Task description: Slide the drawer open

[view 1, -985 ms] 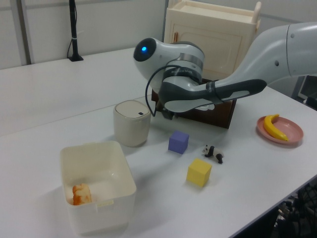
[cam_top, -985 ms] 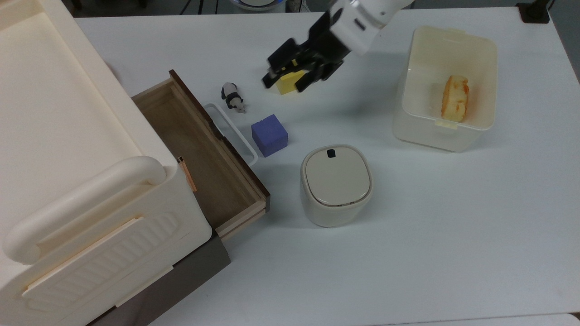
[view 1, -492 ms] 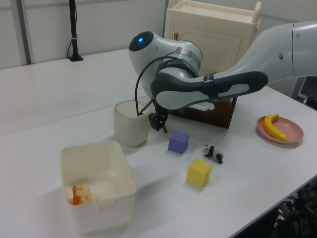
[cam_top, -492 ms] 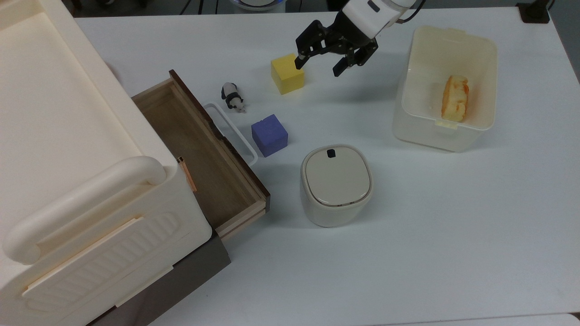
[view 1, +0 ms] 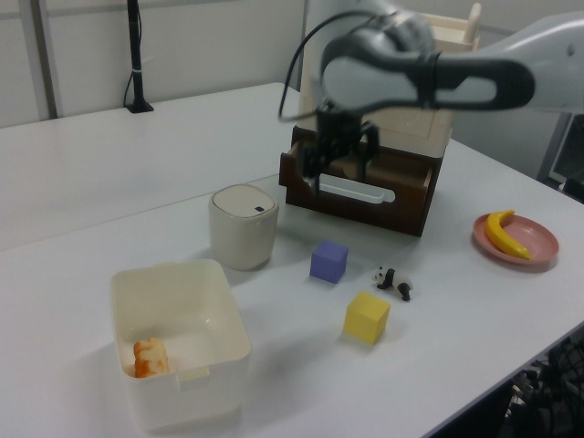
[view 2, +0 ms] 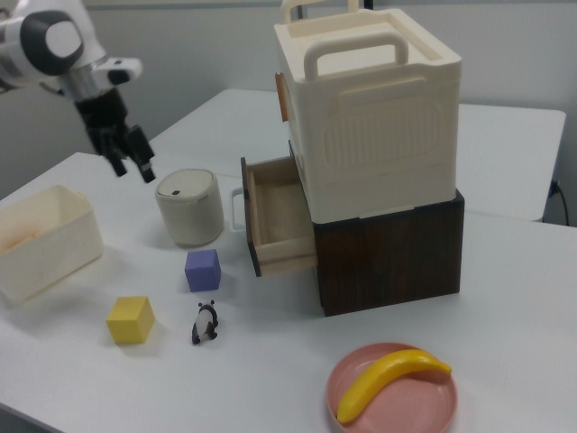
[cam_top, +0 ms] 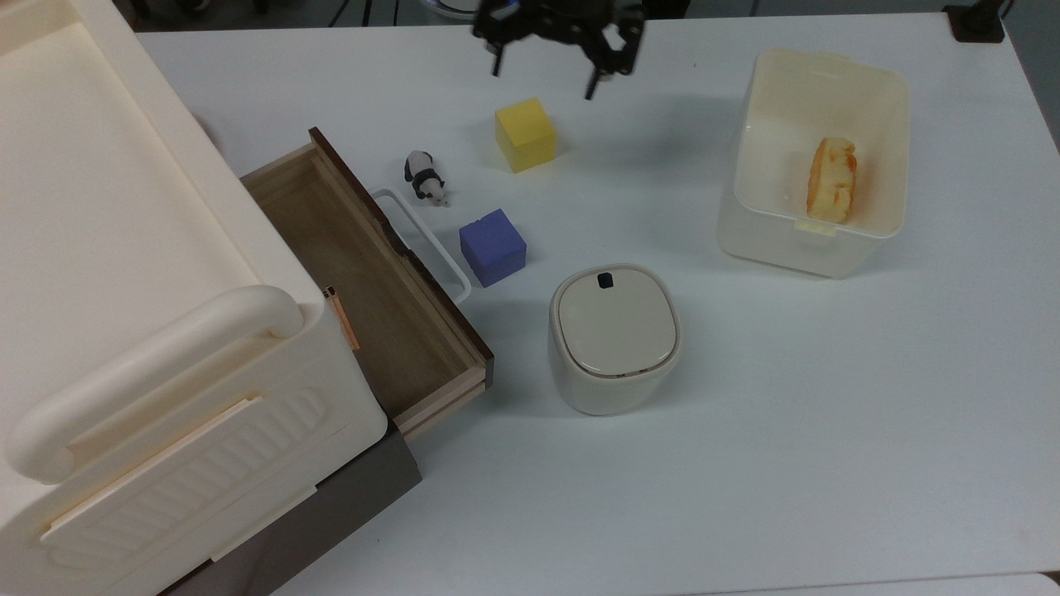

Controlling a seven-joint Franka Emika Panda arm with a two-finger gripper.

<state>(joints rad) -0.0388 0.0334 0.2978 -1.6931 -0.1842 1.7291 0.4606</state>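
Change since earlier frames: gripper (cam_top: pixel 546 66) is being carried up and away from the yellow cube (cam_top: pixel 525 134), towards the top view's upper edge; drawer and loose items are being left where they were.
Gripper state: fingers are being held wide apart, nothing between them; in the right view the gripper (view 2: pixel 129 161) is hanging high above the bin's end of the table.
Drawer (cam_top: pixel 364 277): is being seen pulled well out of the dark cabinet base, its light brown inside exposed; white loop handle (cam_top: pixel 422 240) is lying free, untouched.
Drawer, left view: front panel (view 1: pixel 360 190) is standing proud of the cabinet, behind the arm.
Reason for posture (judged): handle appears to have been released with the pull finished, so the arm is being retracted clear.
Neighbours: purple cube (cam_top: pixel 493 246) is sitting just beside the handle; panda figure (cam_top: pixel 426 177) near it; lidded canister (cam_top: pixel 614 335) and cream bin (cam_top: pixel 816 157) well apart.
Task status (judged): is being treated as essentially complete.
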